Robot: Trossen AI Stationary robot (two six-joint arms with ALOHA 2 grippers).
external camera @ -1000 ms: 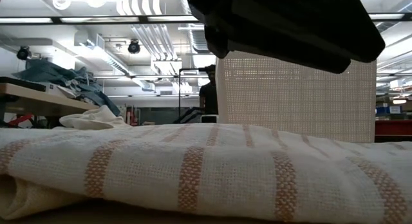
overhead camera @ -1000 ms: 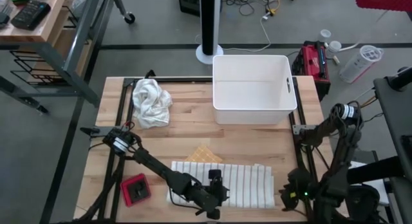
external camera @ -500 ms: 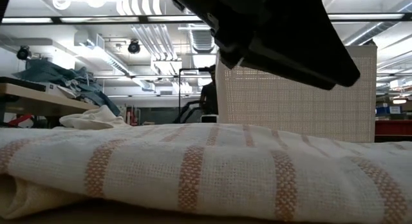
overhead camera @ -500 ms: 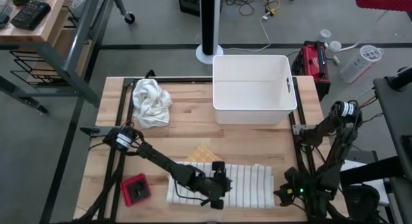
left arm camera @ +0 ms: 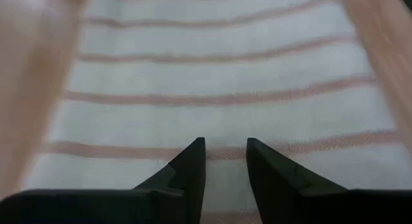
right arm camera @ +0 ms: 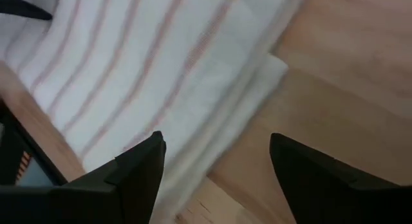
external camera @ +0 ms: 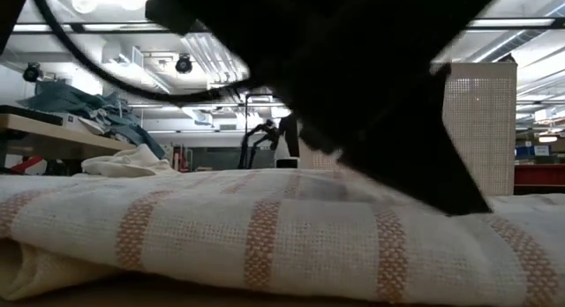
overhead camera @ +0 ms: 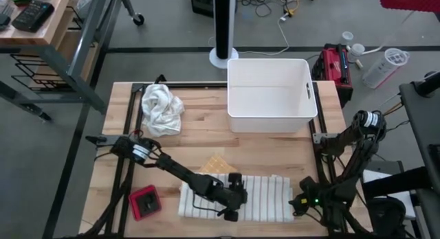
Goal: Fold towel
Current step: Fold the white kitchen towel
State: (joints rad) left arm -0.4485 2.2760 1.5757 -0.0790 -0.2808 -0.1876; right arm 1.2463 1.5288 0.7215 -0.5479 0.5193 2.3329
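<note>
left gripper (overhead camera: 232, 198) sits low over the striped towel (overhead camera: 237, 196), lower centre of the high view. Fingers (left arm camera: 193, 166) stand only a narrow gap apart, nothing between them, tips pointing at the cloth; can't tell if they touch it. In the low view the arm is a dark mass filling the upper middle of the frame and coming down onto the towel's top surface

right gripper (overhead camera: 300, 206) is at the lower right of the high view, just off the towel's right edge. Fingers (right arm camera: 138, 169) spread wide and empty, towel edge and bare wood visible between them

towel is folded into a flat rectangle with orange stripes, lying on the wooden table (overhead camera: 206, 132) at lower centre, near the front edge

further out: a tan waffle-weave cloth (overhead camera: 218, 163) pokes out from under the towel's far edge; a small red and black object (overhead camera: 145, 202) sits at lower left, near the towel's left end; a crumpled white towel (overhead camera: 161, 109) is at upper left of the table; a white bin (overhead camera: 269, 95) stands at upper centre-right, well apart from the folded towel
</note>
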